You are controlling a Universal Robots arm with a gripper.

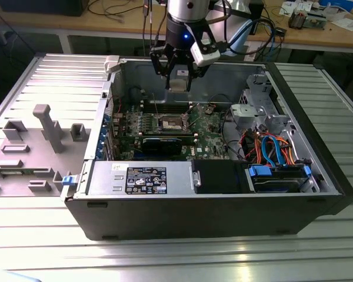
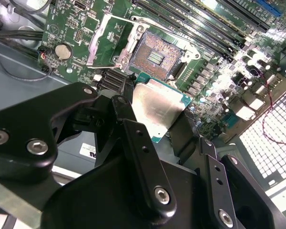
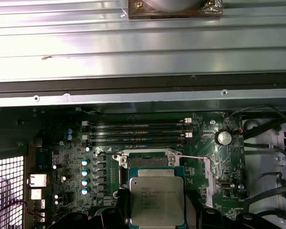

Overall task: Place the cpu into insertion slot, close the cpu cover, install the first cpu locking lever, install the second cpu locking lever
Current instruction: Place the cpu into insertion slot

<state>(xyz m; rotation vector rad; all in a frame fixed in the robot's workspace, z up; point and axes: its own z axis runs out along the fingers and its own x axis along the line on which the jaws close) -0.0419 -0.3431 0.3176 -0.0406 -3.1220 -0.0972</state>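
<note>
My gripper (image 1: 179, 75) hangs above the open computer case, shut on the cpu (image 1: 179, 81), a flat square chip with a silvery top. In the second wrist view the cpu (image 2: 157, 107) sits between the black fingers (image 2: 127, 102) of the gripper (image 2: 158, 114), well above the insertion slot (image 2: 155, 56). The slot's dark pin field lies bare, and the cpu cover (image 2: 103, 40) is swung open beside it. In the first wrist view the cpu (image 3: 156, 200) overlaps the near part of the insertion slot (image 3: 148, 161). On the green board the insertion slot (image 1: 170, 122) lies well below the gripper.
Long memory slots (image 3: 138, 133) run beside the socket. A black card (image 1: 165, 143), the power supply (image 1: 141, 179) and a drive bay with blue and orange cables (image 1: 273, 154) fill the case. The case's back wall (image 1: 223, 76) stands behind the gripper. A grey moulded tray (image 1: 32, 141) lies at the exterior view's left.
</note>
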